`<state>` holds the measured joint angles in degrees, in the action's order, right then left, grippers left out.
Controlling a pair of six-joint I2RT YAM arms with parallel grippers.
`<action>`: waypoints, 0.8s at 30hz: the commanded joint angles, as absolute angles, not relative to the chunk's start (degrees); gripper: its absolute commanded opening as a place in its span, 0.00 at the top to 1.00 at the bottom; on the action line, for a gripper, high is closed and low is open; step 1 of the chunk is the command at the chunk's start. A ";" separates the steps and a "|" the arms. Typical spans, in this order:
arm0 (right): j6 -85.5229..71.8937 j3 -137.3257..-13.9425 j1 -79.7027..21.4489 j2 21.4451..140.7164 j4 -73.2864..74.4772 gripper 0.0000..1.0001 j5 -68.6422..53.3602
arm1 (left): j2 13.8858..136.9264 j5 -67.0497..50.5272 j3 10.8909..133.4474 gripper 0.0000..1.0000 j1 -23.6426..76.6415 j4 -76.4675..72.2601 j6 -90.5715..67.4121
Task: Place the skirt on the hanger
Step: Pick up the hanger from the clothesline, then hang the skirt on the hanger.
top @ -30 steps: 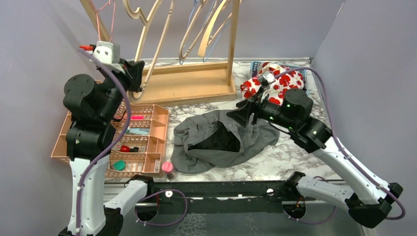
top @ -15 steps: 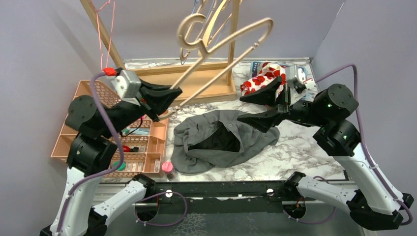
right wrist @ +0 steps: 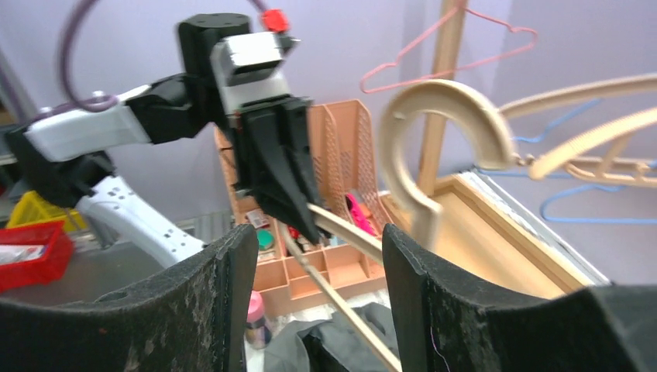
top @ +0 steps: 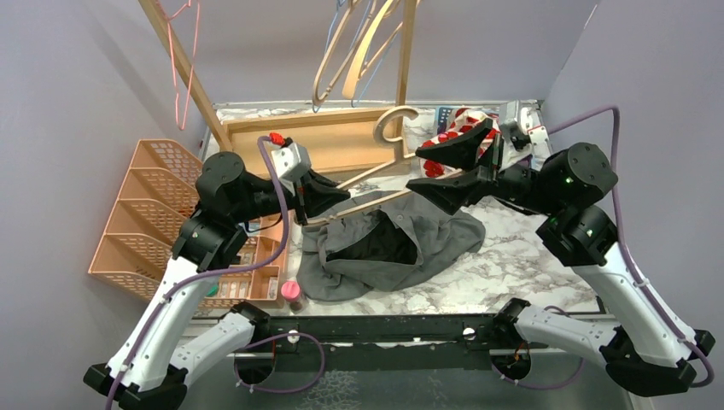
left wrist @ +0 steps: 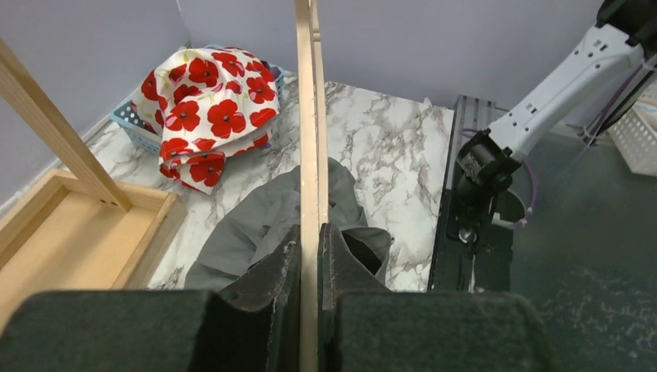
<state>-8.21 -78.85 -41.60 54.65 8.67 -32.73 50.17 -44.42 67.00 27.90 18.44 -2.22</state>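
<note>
Left gripper [left wrist: 308, 239] clamped on the wooden hanger [left wrist: 307, 116], hanger slanting over the gray skirt [top: 384, 249], right gripper [top: 415, 168] spread wide, gripping nothing, near the hook [right wrist: 449, 93]

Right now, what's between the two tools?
The hanger, pinched by the left tool and reaching toward the open right tool; the top view shows it.

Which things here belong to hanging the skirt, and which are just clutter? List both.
Job:
grey skirt
wooden hanger, gripped by the left hand
right hand, open near the hanger's hook

Lying about:
poppy-print cloth
peach organizer tray
wooden rack
pink-capped bottle
</note>
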 commanded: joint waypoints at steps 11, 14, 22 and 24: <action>10.18 -79.68 -41.57 64.14 17.70 0.31 -35.57 | 46.89 -50.79 62.12 1.00 28.22 17.66 9.78; 14.59 -82.28 -41.57 66.67 21.60 0.36 -40.77 | 46.49 -52.10 61.59 1.00 28.21 18.29 10.17; 19.70 -79.51 -41.30 63.40 23.45 0.45 -48.96 | 43.80 -49.52 60.09 1.00 28.24 18.62 9.75; 20.88 -79.40 -40.47 62.65 24.48 0.39 -49.87 | 43.15 -49.28 59.63 1.00 28.28 18.73 9.87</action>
